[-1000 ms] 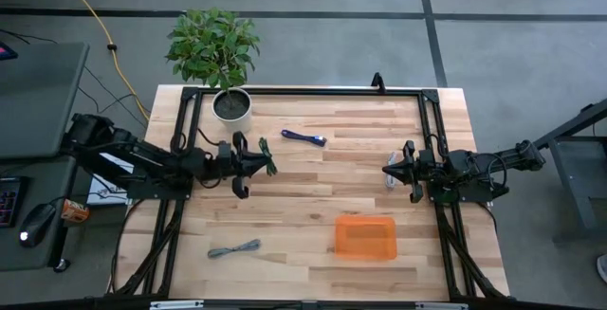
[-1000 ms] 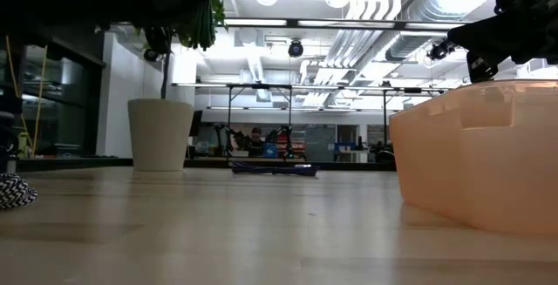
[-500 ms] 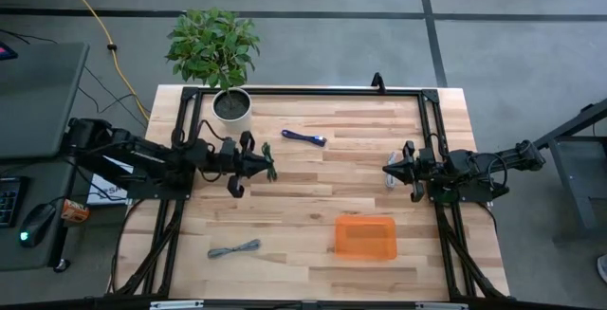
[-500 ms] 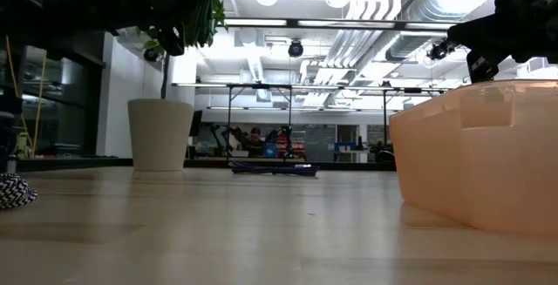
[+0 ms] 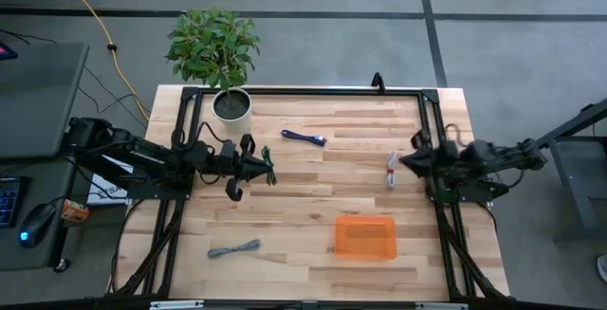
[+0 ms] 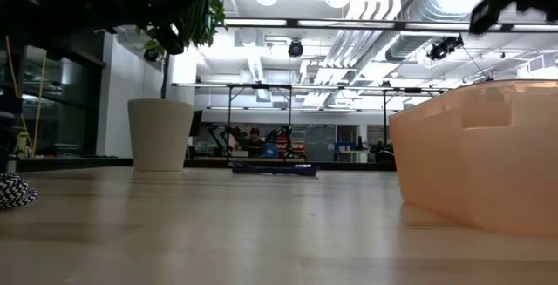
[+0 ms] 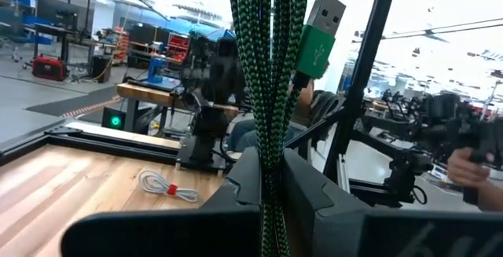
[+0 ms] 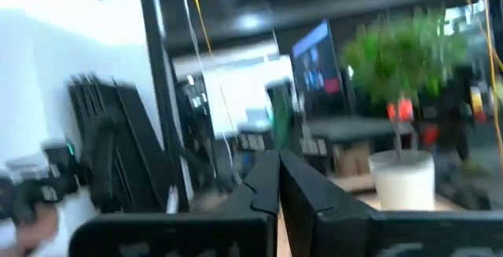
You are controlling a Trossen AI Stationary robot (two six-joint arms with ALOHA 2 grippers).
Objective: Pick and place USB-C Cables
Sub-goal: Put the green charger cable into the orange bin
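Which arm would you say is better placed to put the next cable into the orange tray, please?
The left: its gripper is already shut on the green cable, lifted off the table. The right gripper holds nothing; the white cable lies beside it. The orange tray is empty.

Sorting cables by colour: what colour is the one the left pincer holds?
Green with black braiding; the green USB cable shows best in the left wrist view.

The wooden worktop (image 5: 313,196) carries a potted plant (image 5: 231,104) upper left, a blue cable (image 5: 303,137) top centre, a white cable (image 5: 391,170) at right, a grey cable (image 5: 233,249) lower left, and an orange tray (image 5: 365,237) lower right.
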